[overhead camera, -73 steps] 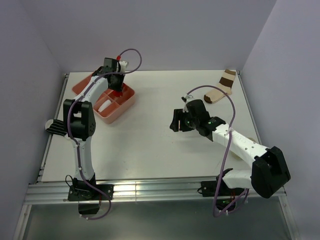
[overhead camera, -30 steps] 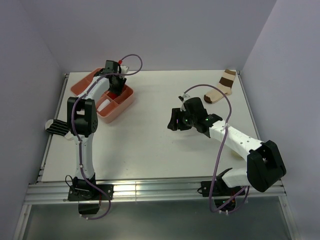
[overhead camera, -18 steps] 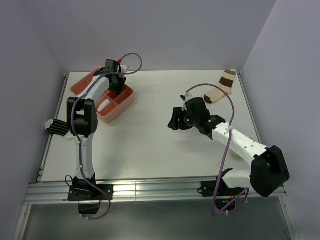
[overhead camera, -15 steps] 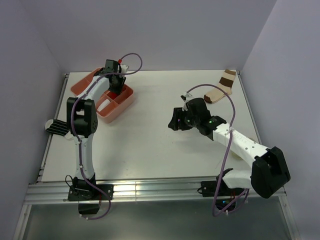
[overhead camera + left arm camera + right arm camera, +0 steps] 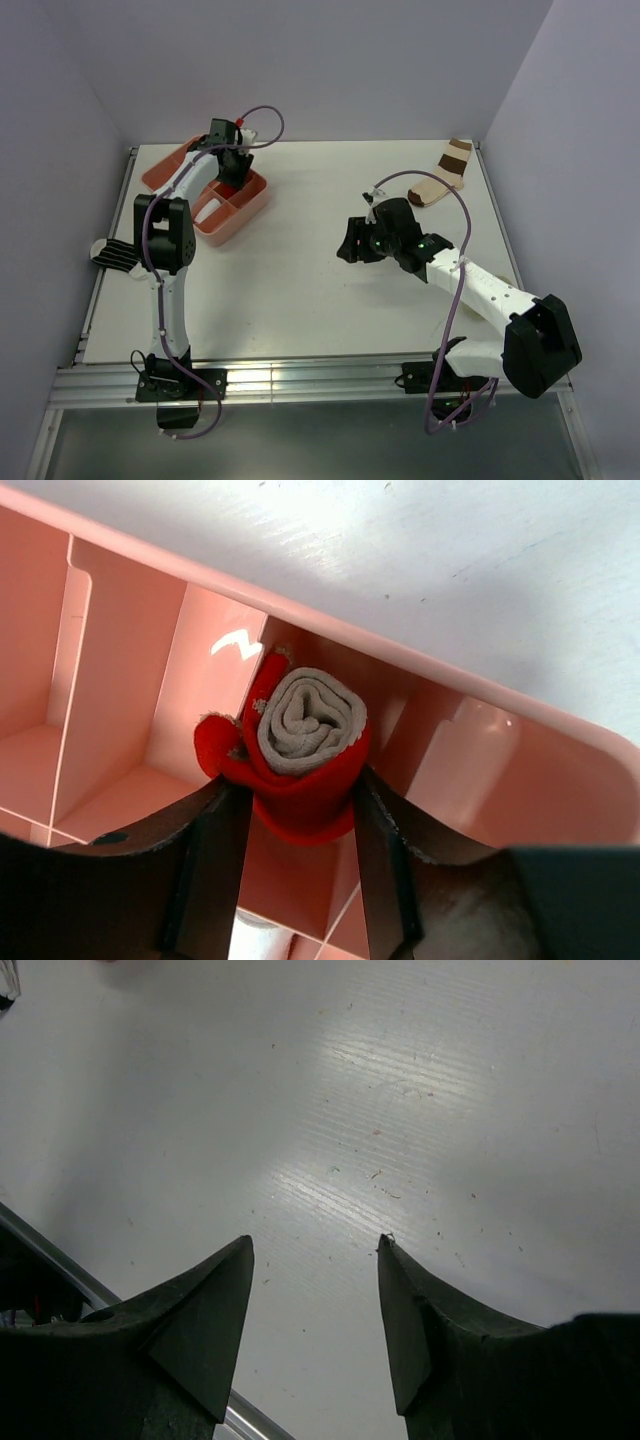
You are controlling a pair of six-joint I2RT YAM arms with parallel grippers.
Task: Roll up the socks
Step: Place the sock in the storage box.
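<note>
My left gripper (image 5: 231, 183) is down in a compartment of the pink tray (image 5: 258, 197), part open around the rolled tan sock with a red end (image 5: 305, 730). In the left wrist view both fingers (image 5: 215, 850) are close to the red outer layer. A white sock (image 5: 207, 212) lies in a neighbouring compartment. The black-and-white thin-striped sock (image 5: 113, 253) lies at the table's left edge, partly behind the left arm. My right gripper (image 5: 347, 243) is open and empty over bare table at centre right, and its jaws (image 5: 315, 1242) stand wide apart.
A cream sock with broad brown bands (image 5: 443, 172) lies at the back right corner. The tray's dividers and walls (image 5: 480, 750) stand close around the left fingers. Walls enclose the table at the back and on both sides.
My left gripper has lowered slightly into the tray and opened partway around the sock. My right gripper has barely moved and stays open.
</note>
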